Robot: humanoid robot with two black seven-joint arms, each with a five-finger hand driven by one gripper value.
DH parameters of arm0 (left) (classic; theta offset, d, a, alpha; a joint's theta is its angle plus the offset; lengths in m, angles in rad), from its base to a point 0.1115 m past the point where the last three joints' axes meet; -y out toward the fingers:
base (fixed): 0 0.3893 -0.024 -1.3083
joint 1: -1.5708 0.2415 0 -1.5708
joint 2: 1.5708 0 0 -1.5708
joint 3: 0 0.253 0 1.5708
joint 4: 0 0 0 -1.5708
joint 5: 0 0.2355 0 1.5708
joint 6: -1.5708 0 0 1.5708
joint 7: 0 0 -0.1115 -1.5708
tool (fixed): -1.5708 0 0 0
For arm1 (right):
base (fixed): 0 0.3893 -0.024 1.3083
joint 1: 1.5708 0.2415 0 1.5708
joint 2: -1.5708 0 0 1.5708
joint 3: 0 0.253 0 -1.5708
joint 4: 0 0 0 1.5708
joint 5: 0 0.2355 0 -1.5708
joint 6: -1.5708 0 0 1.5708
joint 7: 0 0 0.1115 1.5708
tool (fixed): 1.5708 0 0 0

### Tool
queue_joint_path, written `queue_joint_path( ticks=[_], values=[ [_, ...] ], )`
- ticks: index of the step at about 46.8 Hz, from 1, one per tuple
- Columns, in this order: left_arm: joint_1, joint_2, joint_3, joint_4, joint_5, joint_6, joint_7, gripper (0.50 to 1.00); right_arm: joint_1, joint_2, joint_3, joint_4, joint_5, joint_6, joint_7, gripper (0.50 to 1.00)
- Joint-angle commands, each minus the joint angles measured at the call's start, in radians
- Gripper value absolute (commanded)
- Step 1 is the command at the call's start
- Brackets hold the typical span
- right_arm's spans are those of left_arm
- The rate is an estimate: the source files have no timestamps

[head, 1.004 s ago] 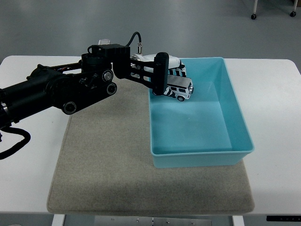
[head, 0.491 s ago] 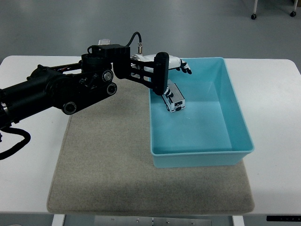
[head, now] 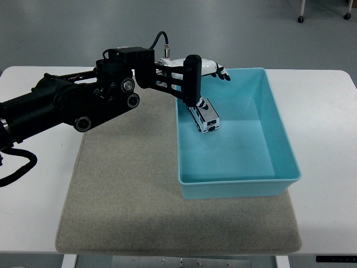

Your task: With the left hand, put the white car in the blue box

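The white car (head: 204, 116) is tilted up on the floor of the blue box (head: 279, 139), near the box's far left corner, its rear toward the near right. My left hand (head: 211, 68) is open above the box's far left rim, fingers spread, just above and behind the car, which still leans against a finger. The black left arm (head: 83, 103) reaches in from the left edge. The right arm is out of view.
The blue box sits on the right part of a grey mat (head: 128, 190) on the white table (head: 329, 167). A caster wheel (head: 300, 19) shows on the floor at the top right.
The hand let go of the white car, which still leans tilted against a finger. The hand has since opened and lifted a little.
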Motion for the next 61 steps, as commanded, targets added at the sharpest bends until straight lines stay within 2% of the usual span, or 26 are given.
queue_joint_path(
  ticks=[1, 7, 17, 23, 29, 37, 40, 48, 57, 61],
  values=[
    [-0.016, 0.012, -0.011, 0.0, -0.001, 0.007, 0.0, 0.887, 0.0, 0.0, 0.0, -0.001, -0.001, 0.0, 0.0, 0.936],
    [-0.029, 0.015, -0.057, 0.032, -0.002, 0.007, 0.0, 0.887, 0.0, 0.0, 0.0, 0.001, 0.001, 0.0, 0.0, 0.936],
    [-0.035, 0.029, -0.113, 0.17, -0.005, 0.01, 0.0, 0.896, 0.0, 0.0, 0.0, -0.001, 0.001, 0.0, 0.0, 0.936],
    [-0.027, 0.048, -0.137, 0.261, -0.03, 0.038, 0.0, 0.953, 0.0, 0.0, 0.0, -0.001, -0.001, 0.0, 0.0, 0.936],
    [-0.019, 0.064, -0.139, 0.318, -0.158, 0.085, 0.0, 0.964, 0.0, 0.0, 0.0, -0.001, -0.001, 0.0, 0.0, 0.936],
    [-0.016, 0.075, -0.133, 0.419, -0.361, 0.104, 0.0, 0.969, 0.0, 0.0, 0.0, -0.001, 0.001, 0.0, 0.0, 0.936],
    [-0.016, 0.075, -0.134, 0.459, -0.422, 0.114, -0.001, 0.994, 0.0, 0.0, 0.0, 0.001, -0.001, 0.0, 0.0, 0.936],
    [-0.01, 0.077, -0.133, 0.523, -0.534, 0.151, -0.008, 0.996, 0.0, 0.0, 0.0, 0.001, -0.001, 0.0, 0.0, 0.936],
    [0.031, 0.077, -0.142, 0.555, -0.622, 0.164, -0.008, 0.996, 0.0, 0.0, 0.0, -0.001, -0.001, 0.0, 0.0, 0.936],
    [0.039, 0.077, -0.143, 0.592, -0.72, 0.164, -0.008, 0.996, 0.0, 0.0, 0.0, -0.001, 0.001, 0.0, 0.0, 0.936]
  ],
)
